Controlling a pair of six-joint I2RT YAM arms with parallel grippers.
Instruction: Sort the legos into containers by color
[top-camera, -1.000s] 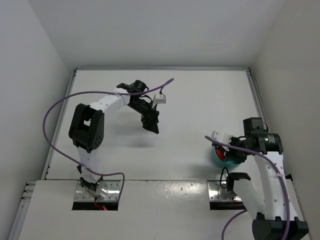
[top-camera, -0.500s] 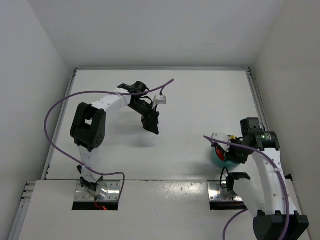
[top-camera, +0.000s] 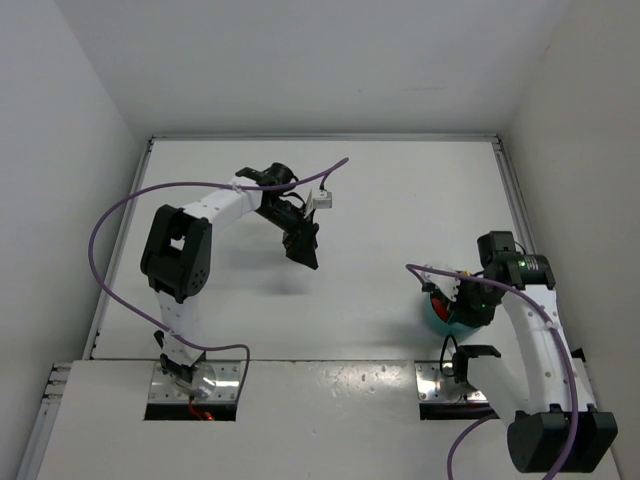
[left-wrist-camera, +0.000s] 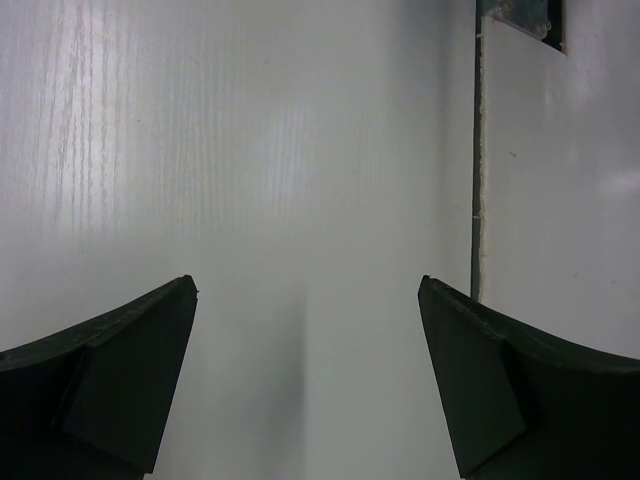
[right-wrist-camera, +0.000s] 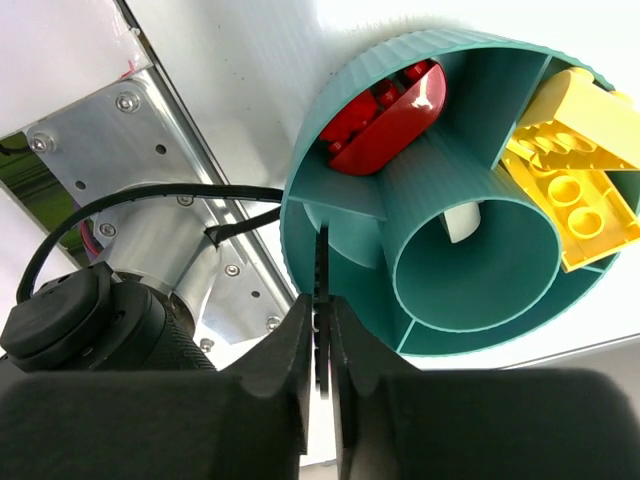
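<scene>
The bowl (right-wrist-camera: 365, 280) sits on the white surface (left-wrist-camera: 250, 150) at its near right, just beyond the right arm's metal base plate (right-wrist-camera: 150, 160). In the right wrist view its inner walls run out from a central ring. Red pieces (right-wrist-camera: 385, 110) lie in one compartment. Yellow bricks (right-wrist-camera: 570, 175) fill the next one round, one of them sticking up past the rim.

The right tool (right-wrist-camera: 322, 300) hangs over the bowl with its tip above the rim, by an empty compartment next to the red one. Its fingers are pressed together, and a thin black piece shows between them.

The left tool (left-wrist-camera: 305, 282) is well apart from the bowl, out over the middle of the surface. Its jaws are spread wide, with only bare surface between them.
</scene>
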